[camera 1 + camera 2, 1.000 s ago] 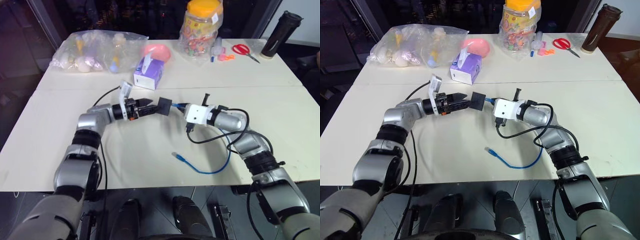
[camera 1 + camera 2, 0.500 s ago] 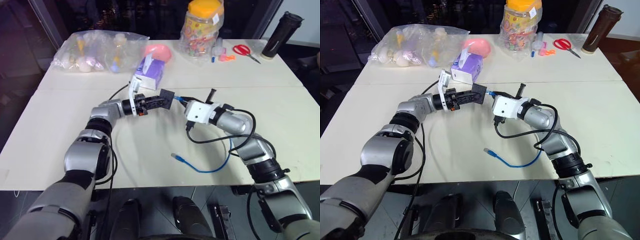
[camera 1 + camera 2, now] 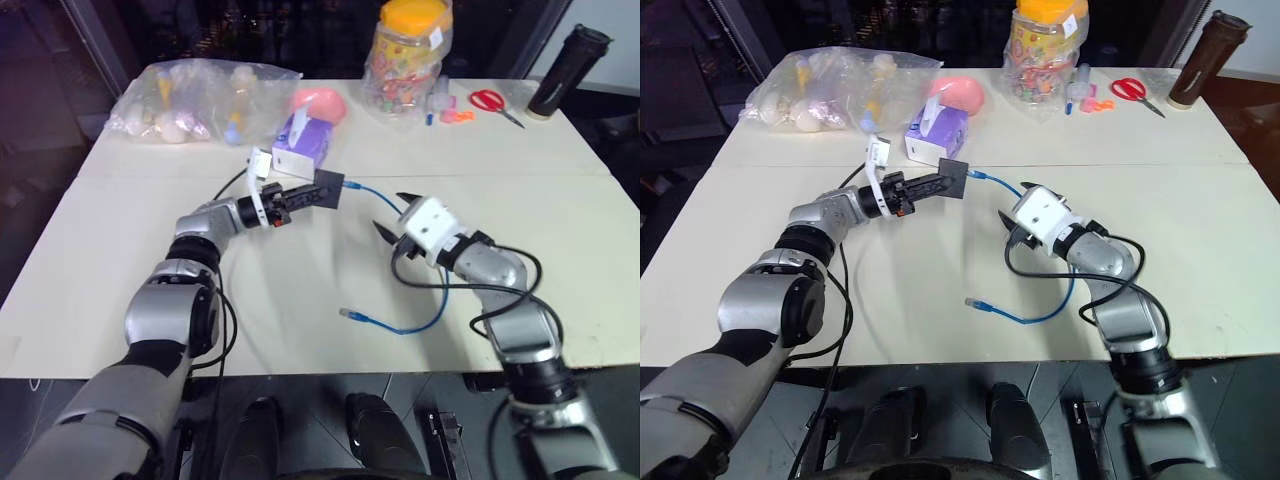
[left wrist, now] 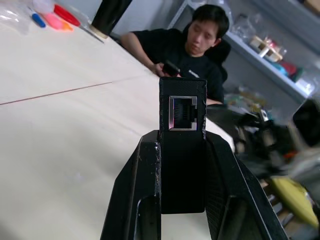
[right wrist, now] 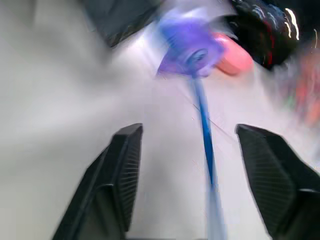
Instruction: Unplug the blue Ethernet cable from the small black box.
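Jar (image 3: 405,55): colourful small items inside, behind the small black box (image 3: 325,189).
Left gripper (image 4: 182,150): clamped on the box.
Right gripper (image 5: 187,165): jaws wide, cable (image 5: 202,130) between, seemingly untouched.

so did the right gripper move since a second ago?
Yes. The right gripper has backed away from the small black box to the right, its fingers open with the blue Ethernet cable running between them.
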Controlling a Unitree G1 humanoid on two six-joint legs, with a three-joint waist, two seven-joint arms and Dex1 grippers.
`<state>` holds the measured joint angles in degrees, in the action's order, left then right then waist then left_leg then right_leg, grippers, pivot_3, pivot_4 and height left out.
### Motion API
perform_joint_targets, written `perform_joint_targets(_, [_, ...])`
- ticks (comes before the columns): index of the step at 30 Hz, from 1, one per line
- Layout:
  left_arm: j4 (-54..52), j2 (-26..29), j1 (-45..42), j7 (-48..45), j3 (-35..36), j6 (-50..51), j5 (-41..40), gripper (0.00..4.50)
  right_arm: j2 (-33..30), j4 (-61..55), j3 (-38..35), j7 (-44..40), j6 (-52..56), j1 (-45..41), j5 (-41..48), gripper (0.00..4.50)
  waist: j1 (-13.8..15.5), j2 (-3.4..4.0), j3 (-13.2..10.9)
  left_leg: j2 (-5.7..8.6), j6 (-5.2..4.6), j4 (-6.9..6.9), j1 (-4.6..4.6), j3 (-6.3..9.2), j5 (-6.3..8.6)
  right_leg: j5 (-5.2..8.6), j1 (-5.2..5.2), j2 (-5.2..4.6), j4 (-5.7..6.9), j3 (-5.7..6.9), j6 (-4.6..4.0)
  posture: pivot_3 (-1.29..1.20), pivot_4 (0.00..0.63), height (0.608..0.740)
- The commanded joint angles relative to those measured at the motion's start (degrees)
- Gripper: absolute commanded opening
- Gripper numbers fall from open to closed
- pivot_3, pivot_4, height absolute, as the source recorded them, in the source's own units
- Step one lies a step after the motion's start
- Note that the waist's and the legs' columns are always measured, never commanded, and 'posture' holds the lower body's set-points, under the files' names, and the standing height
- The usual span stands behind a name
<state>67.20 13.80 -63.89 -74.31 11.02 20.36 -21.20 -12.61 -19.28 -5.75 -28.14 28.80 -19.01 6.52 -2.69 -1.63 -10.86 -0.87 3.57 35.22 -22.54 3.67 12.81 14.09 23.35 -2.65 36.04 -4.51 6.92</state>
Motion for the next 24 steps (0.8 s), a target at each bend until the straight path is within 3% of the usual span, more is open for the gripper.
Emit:
perform_joint_targets(1, [-4.0,-0.9,-0.2,-1.4,3.9,5.0,-4.8,0.50,11.0,-11.6,-10.7,8.6,15.3,-1.4,23.2,3.06,0.2,0.00,0.0,-0.02,0.00,-0.01,0.01,0.07,0.00,0.00,0.00,0.00,0.06,0.05,-0.01,0.00,0.150,0.739])
perform_joint_targets(4, [-10.1,-2.2,1.3,-3.0,5.3,13.0,-9.2,0.50,18.5,-13.2,-13.4,14.2,19.6,-0.5,35.5,3.06,0.1,0.01,0.0,-0.03,0.00,0.02,0.03,0.15,0.00,-0.02,-0.08,0.00,0.05,0.13,-0.04,0.00,0.150,0.739])
perform_joint_targets(7, [-17.4,-3.4,3.9,-2.3,5.3,19.5,-12.3,0.50,21.0,-13.4,-13.8,17.4,20.8,0.0,42.6,3.06,0.2,0.02,0.0,-0.02,0.00,0.02,0.04,0.14,0.00,-0.02,-0.11,-0.03,0.02,0.13,-0.04,0.00,0.150,0.739])
perform_joint_targets(14, [-32.0,-5.5,9.5,3.0,4.5,28.4,-17.7,0.50,18.6,-11.7,-10.9,19.8,18.5,0.0,46.4,3.06,0.0,0.02,0.0,-0.02,0.00,-0.02,0.03,0.12,0.00,-0.01,-0.06,-0.02,-0.02,0.12,-0.03,0.00,0.150,0.739])
perform_joint_targets(24, [-38.8,-5.4,12.2,5.7,3.3,32.9,-21.2,0.50,15.7,-8.4,-9.0,19.6,14.3,-0.9,48.5,3.06,0.1,0.02,0.0,-0.02,0.00,-0.02,0.04,0.09,0.00,-0.01,-0.07,-0.02,-0.07,0.11,-0.04,0.00,0.150,0.739])
